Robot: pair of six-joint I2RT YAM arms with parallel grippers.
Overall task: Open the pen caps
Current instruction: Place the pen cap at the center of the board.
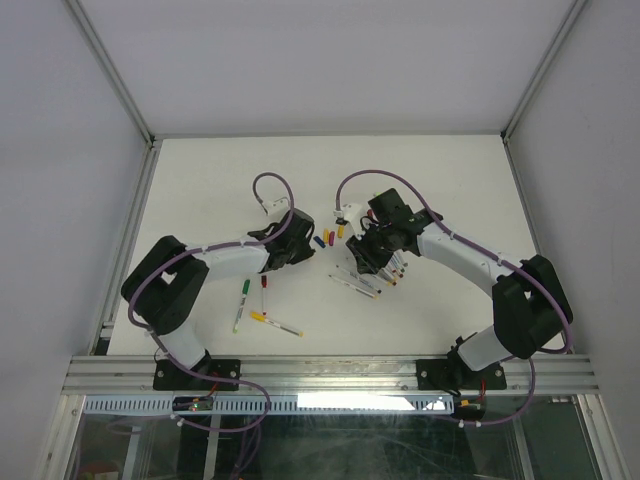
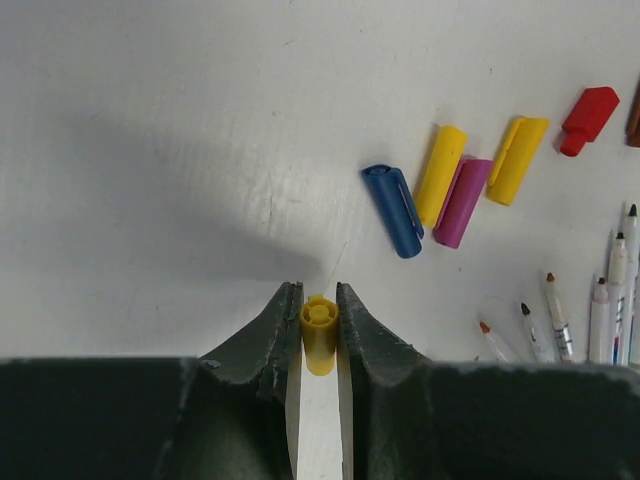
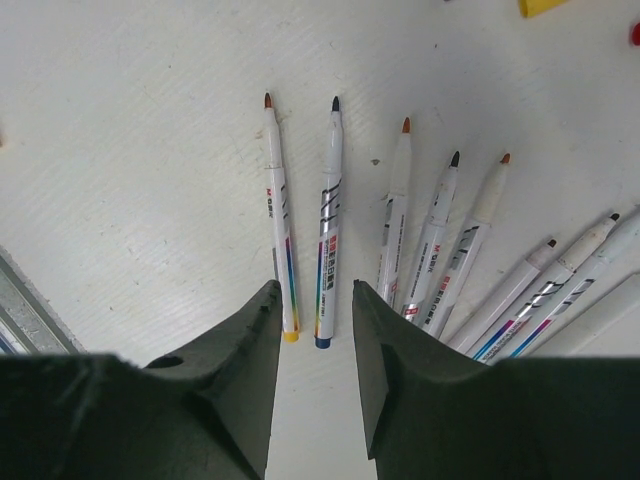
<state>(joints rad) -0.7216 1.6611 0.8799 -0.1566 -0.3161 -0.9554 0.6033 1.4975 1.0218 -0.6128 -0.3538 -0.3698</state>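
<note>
- A stubby yellow cap (image 2: 319,335) is pinched between the left jaws, caught on both flanks right at their tips. Its round end faces the wrist camera, with the white tabletop (image 2: 150,150) behind it.
- The left jaws are clenched on that cap, with only the cap's own width between them.
- Loose caps lie on the tabletop at 1 to 2 o'clock from the held one. A blue cap (image 2: 392,210) is nearest, then a second yellow cap (image 2: 441,174) pressed side by side against a purple cap (image 2: 462,201). A third yellow cap (image 2: 517,158) and a red cap (image 2: 588,120) lie farther out.
- A row of uncapped pens (image 2: 555,315) shows at 3 o'clock from the held cap, tips pointing up the left wrist view.
- The right jaws are released and stand well apart, grasping nothing. They hover over the rear ends of a yellow-ended pen (image 3: 278,220) and a blue-ended pen (image 3: 328,225), which lie parallel with tips toward 12 o'clock.
- More bare pens (image 3: 435,240) fan out at 1 to 2 o'clock from the right jaws.
- From overhead, the left arm (image 1: 215,262) climbs from its base, folds at the elbow and reaches toward 3 o'clock. The right arm (image 1: 470,260) folds likewise and reaches toward 10 o'clock.
- The two wrists face each other at mid-tabletop, with the loose caps between them.
- Three capped pens lie at 6 o'clock from the left wrist: a green-capped pen (image 1: 240,305), a red-capped pen (image 1: 264,292) and a yellow-capped pen (image 1: 277,323).
</note>
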